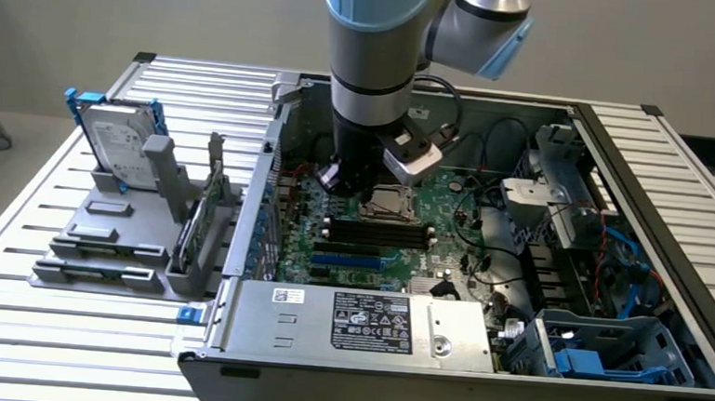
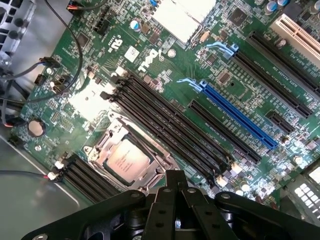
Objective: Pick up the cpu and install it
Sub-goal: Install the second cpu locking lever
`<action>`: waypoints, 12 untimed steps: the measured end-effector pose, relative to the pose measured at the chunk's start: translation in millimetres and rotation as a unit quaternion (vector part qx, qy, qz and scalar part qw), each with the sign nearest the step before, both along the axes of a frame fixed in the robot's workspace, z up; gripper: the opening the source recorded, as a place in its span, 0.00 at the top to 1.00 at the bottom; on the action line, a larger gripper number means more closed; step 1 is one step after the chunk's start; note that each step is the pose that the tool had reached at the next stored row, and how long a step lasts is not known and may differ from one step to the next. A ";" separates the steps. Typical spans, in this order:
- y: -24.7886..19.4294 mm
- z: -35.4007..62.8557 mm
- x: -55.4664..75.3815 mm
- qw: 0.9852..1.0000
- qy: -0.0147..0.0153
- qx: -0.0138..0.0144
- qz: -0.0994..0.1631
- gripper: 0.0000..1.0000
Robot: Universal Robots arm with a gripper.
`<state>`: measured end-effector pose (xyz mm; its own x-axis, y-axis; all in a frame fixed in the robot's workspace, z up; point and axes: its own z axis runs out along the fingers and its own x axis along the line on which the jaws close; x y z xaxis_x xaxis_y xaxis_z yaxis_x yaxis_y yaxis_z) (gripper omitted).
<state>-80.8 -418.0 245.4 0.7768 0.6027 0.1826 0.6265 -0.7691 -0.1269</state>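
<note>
Wrist view: cpu (image 2: 127,161) sits in socket (image 2: 107,145), gripper (image 2: 174,186) closed, empty, just beside it. Install step looks done; seating needs checking.

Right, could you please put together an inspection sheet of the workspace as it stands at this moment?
Surface: slatted metal table carrying an open computer case.
Job's things: cpu, silvery top up, lying in the socket frame on the green motherboard, beside the black memory slots.
Clutter: hard drive upright in a grey fixture at the exterior view's left.
Grippers: gripper shut, holding nothing, just above the board next to the cpu.
Cables: black wires loop along the board's edge; more run inside the case.
Surroundings: plain wall, floor; a caster wheel and cable at the left edge, dark equipment at the right.
</note>
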 end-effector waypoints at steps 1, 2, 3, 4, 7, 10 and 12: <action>0.0 -1.4 0.0 1.000 0.000 0.002 0.000 0.89; 0.0 -2.8 0.0 1.000 0.000 0.003 0.000 0.89; 0.0 -4.1 0.0 1.000 0.000 0.004 0.000 0.89; 0.0 -5.4 0.0 1.000 0.000 0.005 0.000 0.89; 0.0 -8.5 -0.3 1.000 0.000 0.008 0.000 0.89; 0.0 -11.3 -1.2 1.000 0.000 0.010 0.000 0.89; 0.0 -13.3 -1.9 1.000 0.000 0.011 0.000 0.89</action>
<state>-82.7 -418.0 232.1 0.7768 0.5984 0.1962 0.6265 -0.7659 -0.1444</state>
